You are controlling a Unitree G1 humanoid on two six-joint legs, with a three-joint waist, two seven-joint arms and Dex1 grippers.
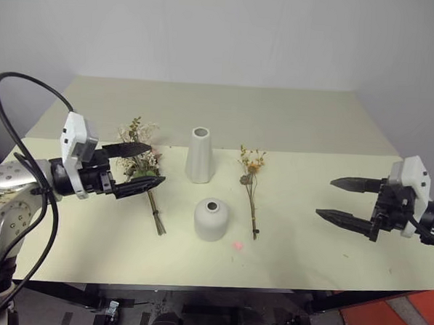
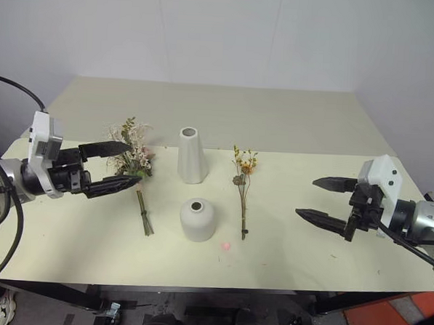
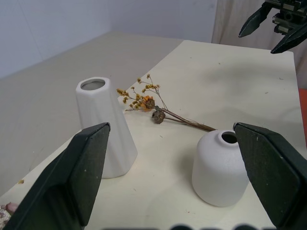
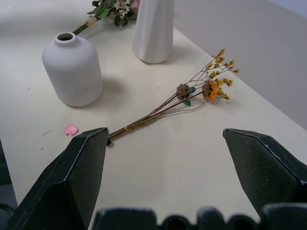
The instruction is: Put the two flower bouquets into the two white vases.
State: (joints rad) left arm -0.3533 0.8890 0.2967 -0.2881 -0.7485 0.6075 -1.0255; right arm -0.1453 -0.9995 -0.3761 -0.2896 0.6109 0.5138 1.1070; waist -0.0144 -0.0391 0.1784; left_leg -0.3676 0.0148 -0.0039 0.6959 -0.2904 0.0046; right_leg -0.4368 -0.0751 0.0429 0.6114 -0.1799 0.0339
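Head view — both bouquets [image 1: 145,166] on table [image 1: 313,131]; left gripper [image 1: 142,166], right gripper [image 1: 342,199] — jaws apart, empty.

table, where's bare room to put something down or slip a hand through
Free: a narrow strip of the table behind the tall vase, and the right side between the thin sprig and the right tool. Crowded: the middle, where the full bouquet, both vases (short vase) and sprig sit close.
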